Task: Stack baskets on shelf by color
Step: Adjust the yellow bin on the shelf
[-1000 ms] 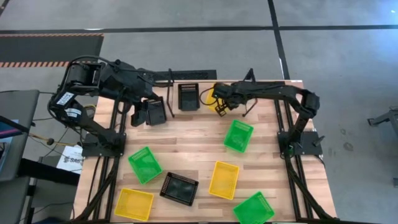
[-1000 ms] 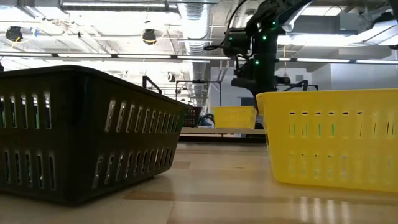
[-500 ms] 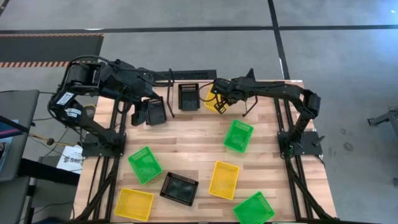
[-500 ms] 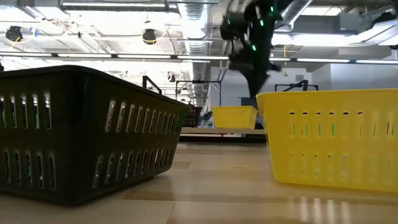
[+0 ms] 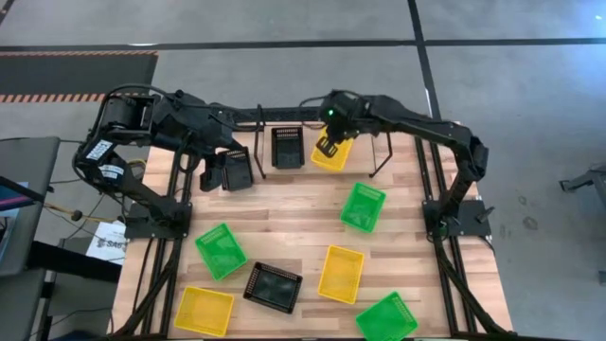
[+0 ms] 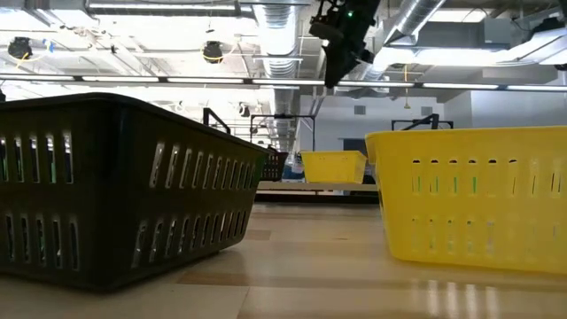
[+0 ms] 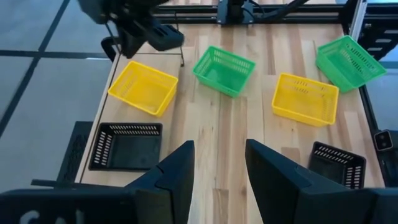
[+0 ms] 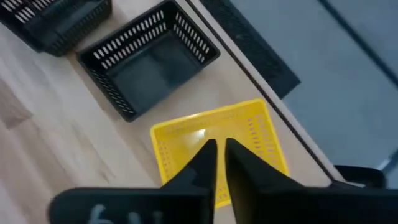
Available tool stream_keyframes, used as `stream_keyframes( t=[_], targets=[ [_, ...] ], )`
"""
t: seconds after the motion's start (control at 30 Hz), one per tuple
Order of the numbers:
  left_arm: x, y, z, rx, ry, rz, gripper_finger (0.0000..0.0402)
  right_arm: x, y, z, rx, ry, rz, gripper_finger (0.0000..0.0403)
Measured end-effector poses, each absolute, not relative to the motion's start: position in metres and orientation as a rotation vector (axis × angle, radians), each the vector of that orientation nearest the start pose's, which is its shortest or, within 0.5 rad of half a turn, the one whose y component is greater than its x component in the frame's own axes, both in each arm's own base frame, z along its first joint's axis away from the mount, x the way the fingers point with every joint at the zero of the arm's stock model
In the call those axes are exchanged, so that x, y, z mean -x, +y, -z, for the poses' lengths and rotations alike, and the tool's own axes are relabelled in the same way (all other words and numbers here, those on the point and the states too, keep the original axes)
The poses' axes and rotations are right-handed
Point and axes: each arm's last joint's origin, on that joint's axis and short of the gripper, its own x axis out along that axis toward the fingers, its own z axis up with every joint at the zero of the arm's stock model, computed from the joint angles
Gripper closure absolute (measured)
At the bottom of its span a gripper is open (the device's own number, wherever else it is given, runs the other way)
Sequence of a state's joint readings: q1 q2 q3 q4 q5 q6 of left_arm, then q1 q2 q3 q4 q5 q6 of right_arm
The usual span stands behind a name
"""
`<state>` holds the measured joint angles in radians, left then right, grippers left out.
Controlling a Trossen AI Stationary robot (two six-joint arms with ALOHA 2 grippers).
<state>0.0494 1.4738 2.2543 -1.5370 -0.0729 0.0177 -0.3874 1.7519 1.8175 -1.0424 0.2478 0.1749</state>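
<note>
A yellow basket [image 5: 336, 155] [image 8: 249, 130] sits upright on its bottom on the shelf at the far edge, beside a black basket [image 5: 287, 147] [image 8: 149, 59]. A second black basket [image 5: 237, 170] lies farther left. My right gripper [image 5: 327, 142] [image 8: 218, 149] hangs well above the yellow basket [image 6: 333, 166], its fingers a narrow slit apart and holding nothing. My left gripper [image 7: 219, 152] is raised at the far left, open and holding nothing.
Loose baskets lie on the wooden table: green [image 5: 363, 206], yellow [image 5: 341, 273], green [image 5: 386, 317], black [image 5: 273, 287], yellow [image 5: 204, 311], green [image 5: 220, 250]. Thin shelf posts [image 5: 379, 161] stand near the yellow basket. Bare wood lies in the table's middle.
My right gripper has risen steeply from the yellow basket on the far side and rolled as it went. The yellow basket has stayed where it was, now uncovered in the high view.
</note>
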Motion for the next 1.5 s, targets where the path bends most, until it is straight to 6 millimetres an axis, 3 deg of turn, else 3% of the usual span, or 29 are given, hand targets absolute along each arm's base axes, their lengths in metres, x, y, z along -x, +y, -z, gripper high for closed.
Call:
stream_keyframes(
  t=[0.2, 0.33, 0.6, 0.8, 1.03, 1.5],
  targets=[
    [-0.196, 0.012, -0.515, -0.044, 0.760, -0.093, 0.0269, -0.319, -0.180, -0.354, -0.366, 0.944, 0.522, 0.0279],
    [-0.196, 0.012, -0.515, -0.046, 0.760, -0.098, 0.0269, -0.314, -0.206, -0.340, -0.347, 0.986, 0.462, 0.0245],
    [-0.196, 0.015, -0.515, -0.061, 0.755, -0.225, 0.0269, -0.304, -0.244, -0.288, -0.377, 1.236, 0.328, 0.0234],
    [-0.197, 0.016, -0.517, -0.036, 0.726, -0.248, 0.0269, -0.309, -0.253, -0.267, -0.314, 1.327, 0.282, 0.0243],
    [-0.198, 0.016, -0.519, -0.033, 0.708, -0.273, 0.0269, -0.315, -0.260, -0.278, -0.175, 1.309, 0.306, 0.0242],
    [-0.198, 0.016, -0.519, -0.017, 0.706, -0.280, 0.0269, -0.310, -0.270, -0.278, -0.232, 1.244, 0.281, 0.0247]
  ],
)
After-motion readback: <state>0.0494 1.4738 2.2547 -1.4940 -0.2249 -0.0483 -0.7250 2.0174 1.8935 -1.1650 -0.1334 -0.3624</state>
